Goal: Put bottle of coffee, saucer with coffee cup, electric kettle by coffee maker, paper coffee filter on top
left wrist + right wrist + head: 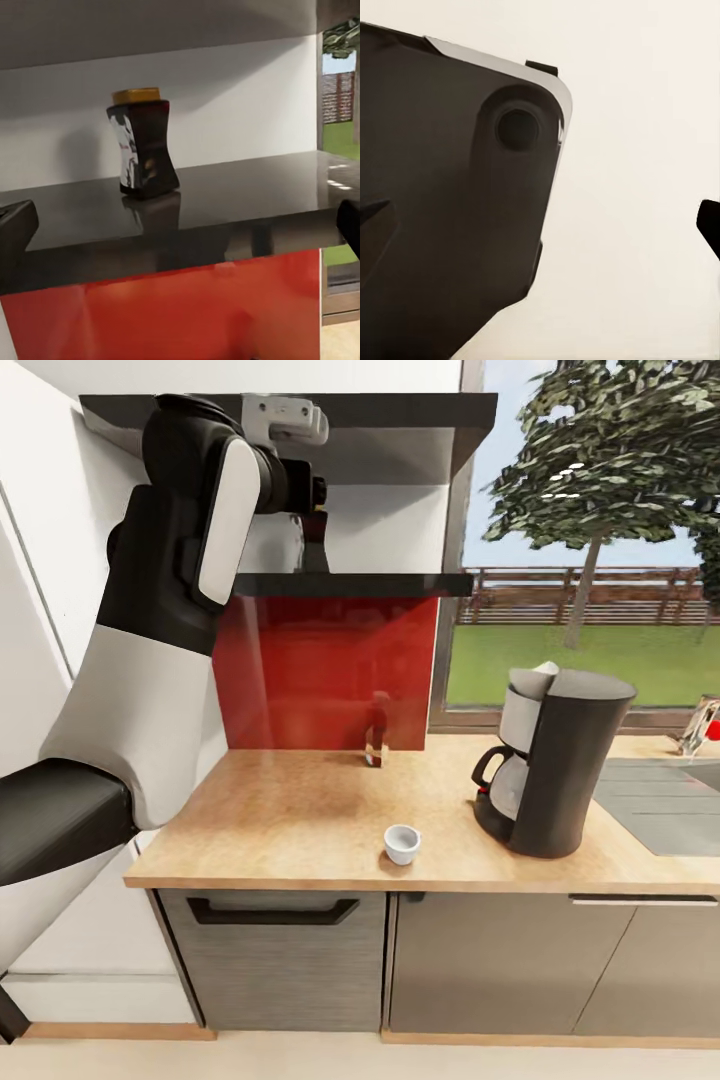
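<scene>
The coffee bottle (144, 142), dark with a yellow lid, stands upright on the dark shelf (247, 191). My left gripper (180, 232) is open at shelf height, short of the bottle, one fingertip (15, 229) at each side edge of the left wrist view. In the head view my left arm is raised to that shelf (400, 584) with the gripper (305, 525) between the two boards. The black coffee maker (555, 760) stands on the wooden countertop (290, 810) with a white piece at its top. A white cup (402, 844) sits near the counter's front edge. My right gripper (540, 225) is open and holds nothing.
A red backsplash (320, 670) sits under the shelf, with a small dark shape (377, 730) at its foot. A sink (660, 800) and a tap (700, 725) lie right of the coffee maker. A window is behind them. Drawers and cabinet doors (280, 950) are below the counter.
</scene>
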`<state>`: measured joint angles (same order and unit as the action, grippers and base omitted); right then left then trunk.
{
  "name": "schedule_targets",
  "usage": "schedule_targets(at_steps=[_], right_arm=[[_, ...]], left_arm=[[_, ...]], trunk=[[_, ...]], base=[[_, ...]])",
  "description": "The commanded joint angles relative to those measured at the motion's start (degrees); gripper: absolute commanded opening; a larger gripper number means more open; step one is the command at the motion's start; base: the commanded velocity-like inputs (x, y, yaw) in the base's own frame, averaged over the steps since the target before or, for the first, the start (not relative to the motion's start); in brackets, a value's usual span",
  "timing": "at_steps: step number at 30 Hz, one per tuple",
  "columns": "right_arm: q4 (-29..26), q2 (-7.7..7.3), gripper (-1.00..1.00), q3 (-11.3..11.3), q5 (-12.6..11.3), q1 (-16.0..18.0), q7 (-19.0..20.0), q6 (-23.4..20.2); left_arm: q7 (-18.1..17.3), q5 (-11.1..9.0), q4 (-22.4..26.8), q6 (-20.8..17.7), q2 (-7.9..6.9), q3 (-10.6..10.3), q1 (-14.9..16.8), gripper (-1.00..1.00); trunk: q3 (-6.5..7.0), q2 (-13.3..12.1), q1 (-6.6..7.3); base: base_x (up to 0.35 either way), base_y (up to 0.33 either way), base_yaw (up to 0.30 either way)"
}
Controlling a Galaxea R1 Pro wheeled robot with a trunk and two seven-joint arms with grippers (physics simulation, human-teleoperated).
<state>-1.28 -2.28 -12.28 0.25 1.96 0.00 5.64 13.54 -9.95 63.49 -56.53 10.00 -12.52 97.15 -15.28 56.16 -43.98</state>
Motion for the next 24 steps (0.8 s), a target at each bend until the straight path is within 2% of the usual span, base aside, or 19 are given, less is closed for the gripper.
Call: schedule_targets(at_steps=[1, 18, 24], right_arm=[[0.34, 0.03, 1.00, -0.27, 0.02, 0.02, 0.00, 0.17], [1.54, 0.17, 1.00, -0.29, 0.02, -0.03, 0.00, 0.17], [1.54, 0.17, 1.00, -0.29, 0.02, -0.03, 0.00, 0.17]], left_arm=[[0.57, -0.60, -0.01, -0.16, 0.00, -0.05, 0.06, 1.00], [0.90, -0.48, -0.47, -0.16, -0.03, -0.01, 0.06, 1.00], [4.48, -0.50, -0.66, -0.16, -0.14, 0.04, -0.04, 1.00]], trunk=[[-0.08, 0.05, -0.03], [-0.08, 0.05, -0.03], [-0.08, 0.05, -0.03]], base=[[0.258, 0.000, 0.000], [0.164, 0.000, 0.000], [0.101, 0.000, 0.000]])
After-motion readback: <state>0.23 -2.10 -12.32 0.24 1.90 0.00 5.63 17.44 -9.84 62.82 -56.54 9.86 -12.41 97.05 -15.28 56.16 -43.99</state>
